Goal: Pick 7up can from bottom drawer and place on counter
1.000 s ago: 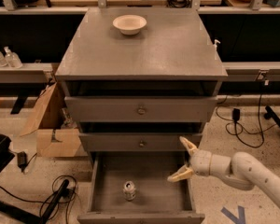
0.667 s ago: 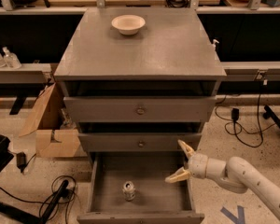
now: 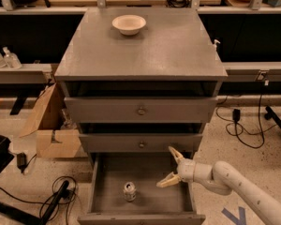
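The 7up can (image 3: 129,191) stands upright on the grey floor of the open bottom drawer (image 3: 154,172), near its front left. My gripper (image 3: 171,168) is open, its two pale fingers (image 3: 167,181) spread wide, over the drawer's right side and to the right of the can, not touching it. The white arm (image 3: 243,191) reaches in from the lower right. The counter (image 3: 168,46) is the flat grey top of the cabinet, higher up in the view.
A cream-white bowl (image 3: 129,24) sits at the back of the counter. Two shut drawer fronts with knobs (image 3: 141,110) are above the open drawer. A cardboard box (image 3: 51,125) stands left of the cabinet. Cables (image 3: 243,125) lie on the floor on both sides.
My gripper and arm have moved a little to the left, further over the drawer and closer to the can. The can has not moved.
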Robot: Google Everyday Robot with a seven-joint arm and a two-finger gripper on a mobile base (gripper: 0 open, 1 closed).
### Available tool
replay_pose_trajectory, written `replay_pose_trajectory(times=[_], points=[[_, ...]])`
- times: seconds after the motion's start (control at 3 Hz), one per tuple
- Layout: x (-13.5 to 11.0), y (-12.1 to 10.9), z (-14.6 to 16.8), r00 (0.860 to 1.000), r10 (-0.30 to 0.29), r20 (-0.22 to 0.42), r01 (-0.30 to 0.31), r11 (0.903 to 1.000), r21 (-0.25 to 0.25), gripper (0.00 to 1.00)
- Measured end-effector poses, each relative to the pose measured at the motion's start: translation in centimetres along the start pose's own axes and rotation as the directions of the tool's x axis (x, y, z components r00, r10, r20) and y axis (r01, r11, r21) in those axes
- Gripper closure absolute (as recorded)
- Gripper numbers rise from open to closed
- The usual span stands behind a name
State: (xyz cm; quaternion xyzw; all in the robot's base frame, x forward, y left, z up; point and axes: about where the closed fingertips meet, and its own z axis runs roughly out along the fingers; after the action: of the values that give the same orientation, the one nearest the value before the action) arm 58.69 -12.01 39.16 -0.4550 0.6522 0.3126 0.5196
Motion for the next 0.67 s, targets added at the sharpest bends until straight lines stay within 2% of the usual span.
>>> replay_pose_trajectory(times=[0.33,0.67], points=[[6.7,1.3,6.0,1.0,0.023,0.012,-0.022,0.9972,-0.071,0.0],[12.0,3.2,10.1,0.997,0.053,0.047,-0.047,0.9901,-0.132,0.0]])
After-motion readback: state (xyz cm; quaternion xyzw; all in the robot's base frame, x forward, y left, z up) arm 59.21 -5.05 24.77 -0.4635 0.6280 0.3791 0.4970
